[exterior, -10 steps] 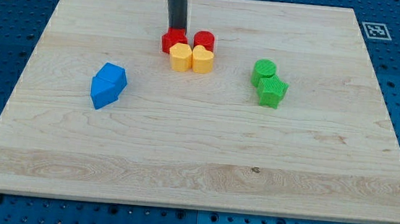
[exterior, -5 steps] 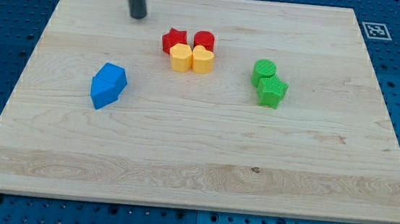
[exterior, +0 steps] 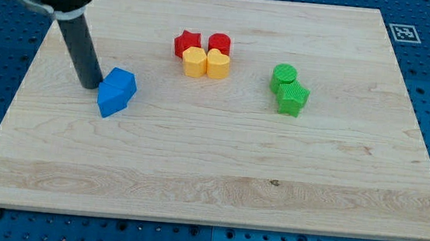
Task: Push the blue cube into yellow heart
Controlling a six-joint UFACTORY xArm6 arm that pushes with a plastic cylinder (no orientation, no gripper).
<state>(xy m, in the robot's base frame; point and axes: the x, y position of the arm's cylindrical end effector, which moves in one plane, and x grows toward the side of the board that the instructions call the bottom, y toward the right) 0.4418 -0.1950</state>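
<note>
**Mia:** When you look at the wooden board (exterior: 210, 175), where is my tip (exterior: 91, 85)?

**Ben:** It sits near the view's left, at the bottom end of the dark rod (exterior: 79, 46). It is just beside the blue blocks, on their left and a little toward the view's top. It looks very close to them, but I cannot tell if it touches.

**Mia:** Is there a claw? Is it grasping something?

**Ben:** No claw shows. The arm ends in a plain rod, so nothing is grasped.

**Mia:** Where is the blue cube (exterior: 123, 83)?

**Ben:** It is on the left part of the board. Another blue block (exterior: 111, 100) touches it, just below and to its left. Its shape is hard to make out.

**Mia:** And the yellow heart (exterior: 218, 63)?

**Ben:** It is up near the middle of the view's top, well apart from the blue ones. A yellow block (exterior: 194, 62) touches its left side. A red star (exterior: 187, 42) and a red round block (exterior: 219, 43) sit right behind the two yellow ones.

**Mia:** What else is there?

**Ben:** Two green blocks are on the view's right. A green round block (exterior: 284, 75) touches a green star (exterior: 292, 98) just below it.
</note>
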